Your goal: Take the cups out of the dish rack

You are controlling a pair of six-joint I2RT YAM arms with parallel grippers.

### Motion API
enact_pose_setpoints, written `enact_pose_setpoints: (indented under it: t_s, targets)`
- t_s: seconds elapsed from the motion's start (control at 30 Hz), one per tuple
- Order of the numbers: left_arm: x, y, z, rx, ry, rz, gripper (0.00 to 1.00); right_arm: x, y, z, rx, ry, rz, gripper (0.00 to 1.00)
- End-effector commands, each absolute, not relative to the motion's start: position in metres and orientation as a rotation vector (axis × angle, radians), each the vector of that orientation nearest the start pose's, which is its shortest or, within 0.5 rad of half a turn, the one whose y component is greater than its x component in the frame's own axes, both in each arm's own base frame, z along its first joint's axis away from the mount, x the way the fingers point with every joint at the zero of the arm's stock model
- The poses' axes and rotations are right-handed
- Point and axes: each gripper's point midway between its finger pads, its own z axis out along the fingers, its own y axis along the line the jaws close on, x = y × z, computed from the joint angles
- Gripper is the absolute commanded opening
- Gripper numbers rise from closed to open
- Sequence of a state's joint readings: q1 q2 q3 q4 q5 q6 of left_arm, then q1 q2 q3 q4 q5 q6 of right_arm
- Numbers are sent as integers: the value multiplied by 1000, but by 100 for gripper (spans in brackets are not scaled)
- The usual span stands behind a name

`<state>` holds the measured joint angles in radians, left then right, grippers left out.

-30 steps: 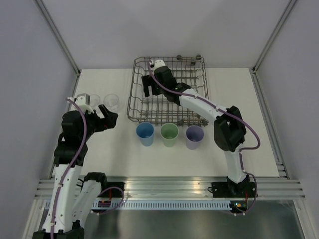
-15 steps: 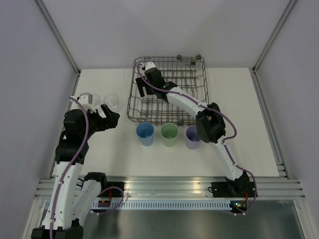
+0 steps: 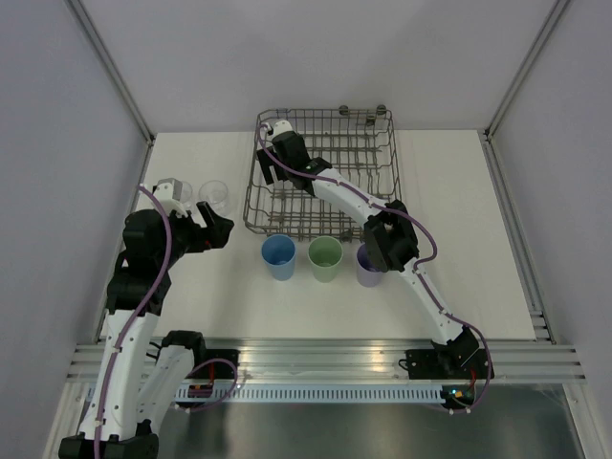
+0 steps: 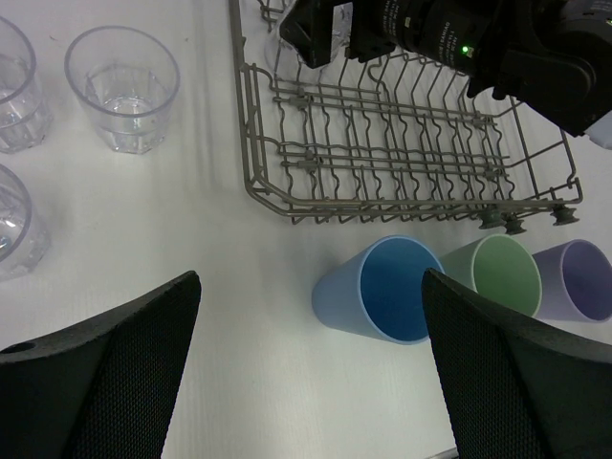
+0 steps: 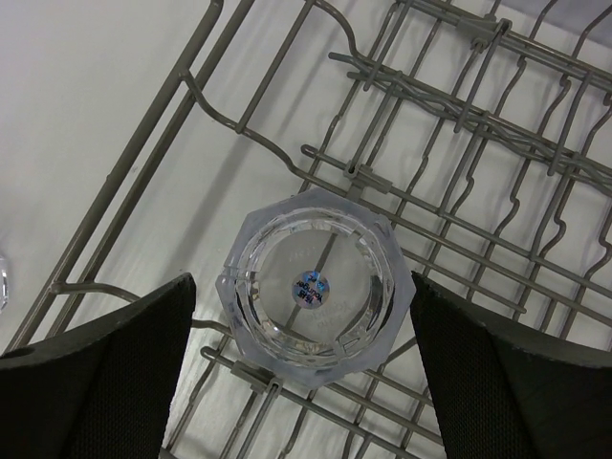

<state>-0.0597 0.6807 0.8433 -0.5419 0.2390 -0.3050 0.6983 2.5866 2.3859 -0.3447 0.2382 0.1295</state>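
The grey wire dish rack [image 3: 330, 191] stands at the table's back middle. In the right wrist view a clear glass [image 5: 311, 284] sits on the rack wires [image 5: 478, 115] near the left wall, seen end-on with a small round sticker. My right gripper [image 5: 302, 292] is open, one finger on each side of this glass with a gap on both sides. Blue [image 3: 278, 256], green [image 3: 325, 258] and purple [image 3: 368, 273] cups stand upright in a row in front of the rack. My left gripper [image 4: 311, 287] is open over bare table left of the blue cup [image 4: 387, 290].
Three clear glasses [image 4: 124, 100] [image 4: 10, 86] [image 4: 11, 229] stand on the table left of the rack. My right arm's elbow [image 3: 387, 239] hangs over the rack's front edge and part of the purple cup. A metal rail [image 3: 325, 359] runs along the near edge.
My right gripper has moved lower over the rack's left part, and its elbow has folded down over the purple cup. My left arm has barely shifted.
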Motion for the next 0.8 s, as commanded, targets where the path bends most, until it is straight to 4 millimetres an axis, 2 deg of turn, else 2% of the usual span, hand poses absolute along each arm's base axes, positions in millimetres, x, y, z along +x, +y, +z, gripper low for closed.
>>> enact_pose_setpoints:
  t_s: [0.0, 0.13, 0.33, 0.4, 0.47, 0.57, 0.7, 0.77]
  targets:
    - [255, -77, 262, 12, 1914, -492, 100, 562, 415, 111, -436, 2005, 242, 96]
    - [255, -80, 263, 28, 1908, -504, 100, 569, 415, 109, -443, 1995, 273, 90]
    - [256, -80, 263, 31, 1909, -504, 100, 567, 417, 115, -467, 1982, 283, 73]
    - [255, -80, 263, 33, 1908, -507, 100, 567, 415, 124, -463, 1965, 282, 67]
    - [255, -80, 263, 33, 1906, -503, 100, 566, 414, 124, -466, 1960, 285, 58]
    - [255, -80, 264, 33, 1905, -503, 100, 564, 414, 137, -468, 1938, 291, 54]
    - [255, -80, 263, 34, 1908, -504, 100, 560, 411, 140, -478, 1933, 283, 50]
    - [255, -80, 263, 32, 1908, -501, 100, 559, 409, 155, -463, 1906, 290, 50]
